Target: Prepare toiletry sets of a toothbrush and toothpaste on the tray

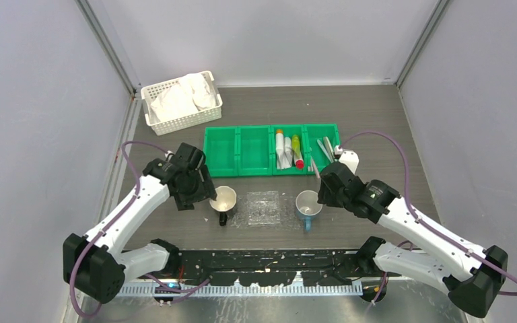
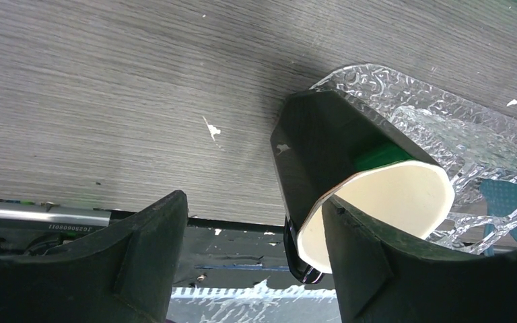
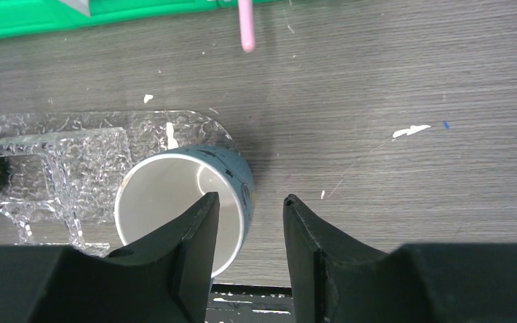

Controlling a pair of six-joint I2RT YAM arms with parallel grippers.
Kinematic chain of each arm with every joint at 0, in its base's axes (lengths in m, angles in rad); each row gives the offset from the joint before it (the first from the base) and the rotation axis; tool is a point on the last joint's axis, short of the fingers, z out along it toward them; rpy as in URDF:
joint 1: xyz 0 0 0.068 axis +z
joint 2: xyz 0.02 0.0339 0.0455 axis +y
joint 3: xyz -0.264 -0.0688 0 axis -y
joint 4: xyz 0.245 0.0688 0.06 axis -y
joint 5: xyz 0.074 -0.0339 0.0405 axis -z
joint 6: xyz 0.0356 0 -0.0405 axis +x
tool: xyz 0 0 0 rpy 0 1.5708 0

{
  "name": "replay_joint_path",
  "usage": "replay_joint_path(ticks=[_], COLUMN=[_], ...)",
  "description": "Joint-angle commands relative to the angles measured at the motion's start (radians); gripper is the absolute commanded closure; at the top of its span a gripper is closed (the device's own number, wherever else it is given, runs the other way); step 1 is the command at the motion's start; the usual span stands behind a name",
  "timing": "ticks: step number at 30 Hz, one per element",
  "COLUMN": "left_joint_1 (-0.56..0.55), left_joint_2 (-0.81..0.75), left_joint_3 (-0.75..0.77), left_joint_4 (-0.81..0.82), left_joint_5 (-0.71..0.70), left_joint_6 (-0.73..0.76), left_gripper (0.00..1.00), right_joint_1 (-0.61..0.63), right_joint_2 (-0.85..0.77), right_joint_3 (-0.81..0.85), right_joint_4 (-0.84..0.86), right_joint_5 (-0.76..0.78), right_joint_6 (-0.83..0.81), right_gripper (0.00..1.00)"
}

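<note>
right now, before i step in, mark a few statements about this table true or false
1. No toothbrush or toothpaste lies on the clear tray. True.
2. Both mugs stand on the tray. False: the black mug and the blue mug stand on the table, one at each side of the tray.
3. The toothpaste tubes lie in the green bin. True.
4. The white basket is empty. False: it holds white cloths.
5. The left end effector is shut. False: its jaws stand open.
6. The right end effector straddles the blue mug's rim, one finger inside and one outside. True.
</note>
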Motion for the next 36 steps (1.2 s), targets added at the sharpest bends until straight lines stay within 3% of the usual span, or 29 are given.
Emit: replay_joint_path(ticks=[1,4,10,14,19,22,28,36], left_joint_1=[-0.010,-0.016,-0.050,-0.091,-0.113,-0.113,-0.122,-0.170], left_joint_2=[0.003,0.014,0.039,0.030,0.026,0.064,0.106,0.106], left_joint_3=[0.001,-0.009,-0.023,-0.059,-0.092,-0.075,-0.013,0.074], left_joint_4=[0.032,0.040,0.060,0.102,0.156,0.152,0.136,0.060], left_joint_5=[0.000,0.008,-0.004,-0.022,-0.021,-0.021,-0.013,-0.024], left_joint_6=[-0.012,-0.012,-0.014,-0.020,-0.008,0.005,0.027,0.032], left_gripper=[0.27,0.29,0.49,0.54,0.81,0.95,0.99,0.99], right_joint_1=[0.016,0.020,0.033,0.041,0.048,0.050,0.050,0.065], right_joint_2=[0.019,0.025,0.032,0.041,0.071,0.093,0.096,0.093], right_joint_3=[-0.016,-0.038,-0.067,-0.088,-0.086,-0.082,-0.051,0.029], right_joint_4=[0.042,0.062,0.079,0.101,0.118,0.122,0.103,0.038], right_joint_5=[-0.020,-0.024,-0.024,-0.025,-0.023,-0.021,-0.019,-0.012], right_joint_6=[0.022,0.033,0.048,0.059,0.061,0.056,0.048,0.020], right_gripper=[0.54,0.54,0.55,0.55,0.61,0.73,0.98,0.99])
